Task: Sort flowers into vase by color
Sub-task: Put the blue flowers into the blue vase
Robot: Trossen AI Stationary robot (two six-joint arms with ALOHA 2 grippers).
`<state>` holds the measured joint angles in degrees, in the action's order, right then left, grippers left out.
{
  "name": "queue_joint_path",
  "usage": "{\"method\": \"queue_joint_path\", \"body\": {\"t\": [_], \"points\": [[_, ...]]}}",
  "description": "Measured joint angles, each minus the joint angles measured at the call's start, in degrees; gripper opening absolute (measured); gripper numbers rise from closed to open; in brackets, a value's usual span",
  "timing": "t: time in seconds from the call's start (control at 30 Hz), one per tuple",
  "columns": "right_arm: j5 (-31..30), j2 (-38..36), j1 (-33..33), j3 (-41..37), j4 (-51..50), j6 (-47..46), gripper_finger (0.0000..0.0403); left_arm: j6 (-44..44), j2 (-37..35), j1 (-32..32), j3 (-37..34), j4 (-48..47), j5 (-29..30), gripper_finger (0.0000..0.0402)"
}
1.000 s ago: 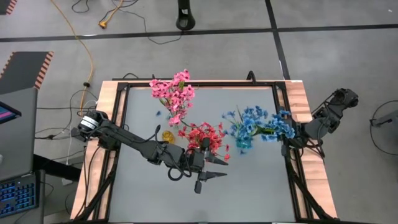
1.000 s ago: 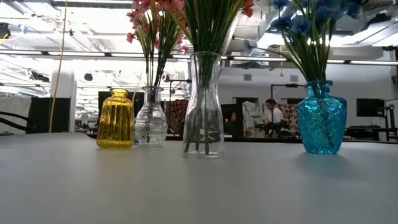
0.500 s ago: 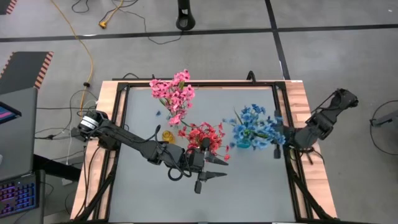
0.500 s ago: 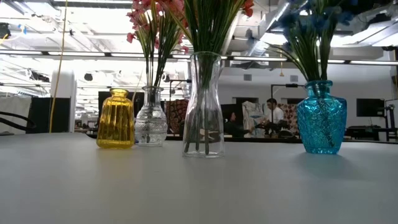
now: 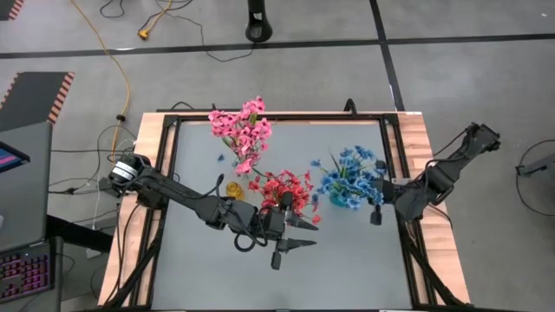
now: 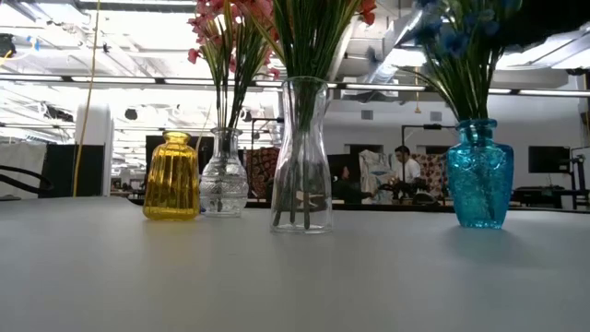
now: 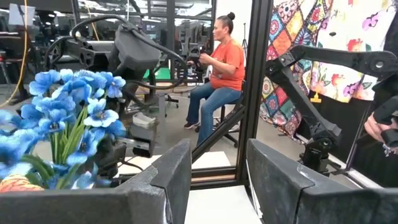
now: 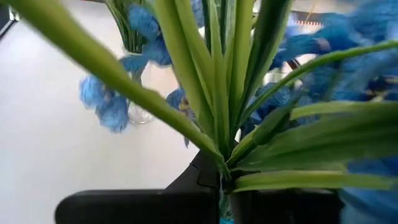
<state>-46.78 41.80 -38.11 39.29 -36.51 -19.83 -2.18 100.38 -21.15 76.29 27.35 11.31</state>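
Four vases stand in a row on the table. A yellow vase (image 6: 172, 175) is empty. A small clear vase (image 6: 224, 175) holds the pink flowers (image 5: 243, 130). A tall clear vase (image 6: 302, 157) holds the red flowers (image 5: 284, 189). A blue vase (image 6: 480, 175) holds the blue flowers (image 5: 351, 178). My right gripper (image 5: 377, 212) is just right of the blue vase and is shut on a blue flower's stem. My left gripper (image 5: 303, 234) hovers open and level on the near side of the red flowers, with nothing between its fingers (image 7: 168, 180). My right gripper pinches a blue flower's green stem (image 8: 221, 171) between its two fingers, just below where the long leaves fan out. It comes from the table's right side, slanting a little downward, with the fingers across the stem. The fingers hide the stem's lower part, so I cannot tell whether it is in the blue vase.
A dark frame rail (image 5: 395, 156) runs along the table's sides. Bare grey tabletop (image 5: 347, 269) lies on the near side of the vases. Beyond the table, a seated person (image 7: 221, 68) and another robot arm (image 7: 323, 81) show in the room.
My right gripper has moved down and toward the table's left, closer to the blue vase. It has tipped further downward and kept the stem. The blue blossoms have shifted left with it. In the low view the blue vase now shows a narrower side.
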Motion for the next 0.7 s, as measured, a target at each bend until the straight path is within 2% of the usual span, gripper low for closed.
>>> {"method": "queue_joint_path", "body": {"t": [0.43, 0.53, 0.7], "points": [[0.1, 2.5, 0.0, 0.0, 0.0, 0.1, 0.004, -0.1, 0.0, 0.0, 0.0, 0.0, 0.0, 0.0142], [0.1, 2.4, 0.0, 0.0, 0.0, 0.3, 0.006, 0.1, 0.0, 0.0, 0.0, 0.2, 0.0, 0.0142], [0.2, 2.3, 0.0, 0.0, 0.1, 0.2, 0.0122, 1.1, -0.7, 0.0, 0.0, 0.2, 0.2, 0.0142]]}}
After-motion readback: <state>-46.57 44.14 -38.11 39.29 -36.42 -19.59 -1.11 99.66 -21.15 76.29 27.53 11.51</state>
